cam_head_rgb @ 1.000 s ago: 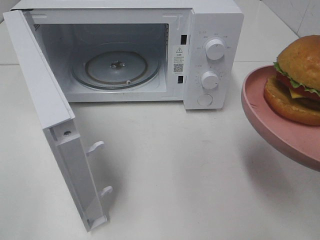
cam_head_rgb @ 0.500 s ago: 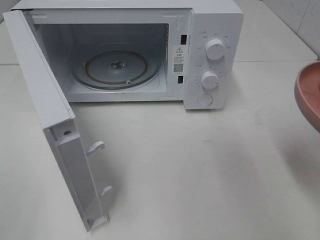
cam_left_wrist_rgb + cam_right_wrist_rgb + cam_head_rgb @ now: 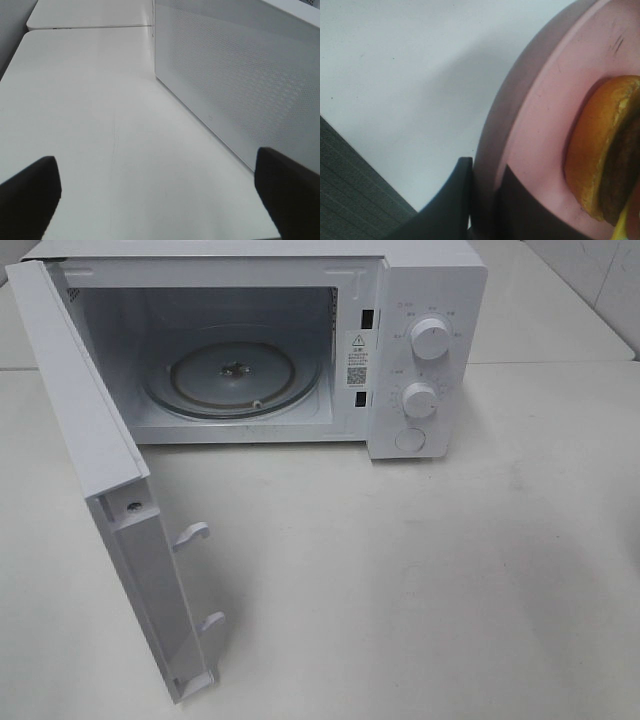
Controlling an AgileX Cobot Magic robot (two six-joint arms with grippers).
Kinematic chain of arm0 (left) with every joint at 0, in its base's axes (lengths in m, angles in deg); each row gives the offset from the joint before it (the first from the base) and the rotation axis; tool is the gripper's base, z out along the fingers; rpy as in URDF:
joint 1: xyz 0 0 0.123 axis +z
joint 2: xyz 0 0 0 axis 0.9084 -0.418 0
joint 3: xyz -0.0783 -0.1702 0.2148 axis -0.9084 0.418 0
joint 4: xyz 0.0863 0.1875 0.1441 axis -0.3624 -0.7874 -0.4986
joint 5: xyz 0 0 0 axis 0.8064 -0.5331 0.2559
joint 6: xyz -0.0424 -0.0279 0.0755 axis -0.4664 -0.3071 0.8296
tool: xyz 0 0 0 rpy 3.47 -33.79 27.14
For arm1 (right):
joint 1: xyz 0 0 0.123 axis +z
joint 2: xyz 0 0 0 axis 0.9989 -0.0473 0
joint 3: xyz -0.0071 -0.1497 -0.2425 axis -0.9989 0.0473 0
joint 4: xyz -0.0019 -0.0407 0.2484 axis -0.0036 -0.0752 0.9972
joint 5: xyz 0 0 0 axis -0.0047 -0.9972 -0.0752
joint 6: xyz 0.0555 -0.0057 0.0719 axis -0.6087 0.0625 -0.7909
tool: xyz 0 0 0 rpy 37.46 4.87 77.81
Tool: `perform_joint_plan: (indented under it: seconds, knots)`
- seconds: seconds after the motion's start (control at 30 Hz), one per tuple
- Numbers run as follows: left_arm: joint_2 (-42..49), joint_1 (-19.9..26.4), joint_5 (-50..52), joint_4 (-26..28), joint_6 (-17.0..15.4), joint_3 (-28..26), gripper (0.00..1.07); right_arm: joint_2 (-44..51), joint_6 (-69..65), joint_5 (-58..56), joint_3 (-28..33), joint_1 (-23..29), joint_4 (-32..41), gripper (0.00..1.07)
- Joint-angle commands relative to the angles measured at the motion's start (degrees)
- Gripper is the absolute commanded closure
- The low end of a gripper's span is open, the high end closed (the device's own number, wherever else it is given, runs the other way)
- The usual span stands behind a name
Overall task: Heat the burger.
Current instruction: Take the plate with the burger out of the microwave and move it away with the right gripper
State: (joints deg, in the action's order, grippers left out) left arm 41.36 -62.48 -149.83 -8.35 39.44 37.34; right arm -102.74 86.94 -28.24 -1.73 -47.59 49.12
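Done: your white microwave (image 3: 250, 350) stands open, its glass turntable (image 3: 235, 375) bare.
Burger: the glossy golden-bun burger (image 3: 605, 150) rides the round pink plate (image 3: 540, 130), outside the oven.
Fingers: right gripper (image 3: 482, 200) pinches the plate's rim; left gripper (image 3: 155, 195) spread, holding nothing.
Left: you must set the plate down, shut the door.

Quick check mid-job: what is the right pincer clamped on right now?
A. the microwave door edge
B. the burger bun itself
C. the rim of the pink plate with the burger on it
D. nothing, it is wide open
C: in the right wrist view the right pincer has one finger on each side of the rim of the pink plate, and the burger sits on the plate untouched.
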Motion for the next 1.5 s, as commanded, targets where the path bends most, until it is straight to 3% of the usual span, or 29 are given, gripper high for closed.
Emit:
perform_joint_plan:
  seconds: [0.03, 0.43, 0.83, 1.17, 1.5]
  knots:
    - [1.3, 0.2, 0.5, 0.3, 0.0, 0.2, 0.01, -3.7, -9.5, 0.7, -0.5, -0.2, -6.7, 1.04]
    - [1.3, 0.2, 0.5, 0.3, 0.0, 0.2, 0.01, -13.2, -23.5, 0.6, -0.5, -0.2, -9.5, 1.04]
    - [1.3, 0.2, 0.5, 0.3, 0.0, 0.2, 0.01, -26.8, -45.6, -5.7, -6.9, -0.2, -13.5, 1.03]
    - [1.3, 0.2, 0.5, 0.3, 0.0, 0.2, 0.01, -36.7, -52.5, -7.5, -11.2, -0.4, -13.4, 1.01]
    - [1.3, 0.2, 0.5, 0.3, 0.0, 0.2, 0.01, -42.5, -60.3, -6.0, -11.3, -0.4, -12.7, 1.01]
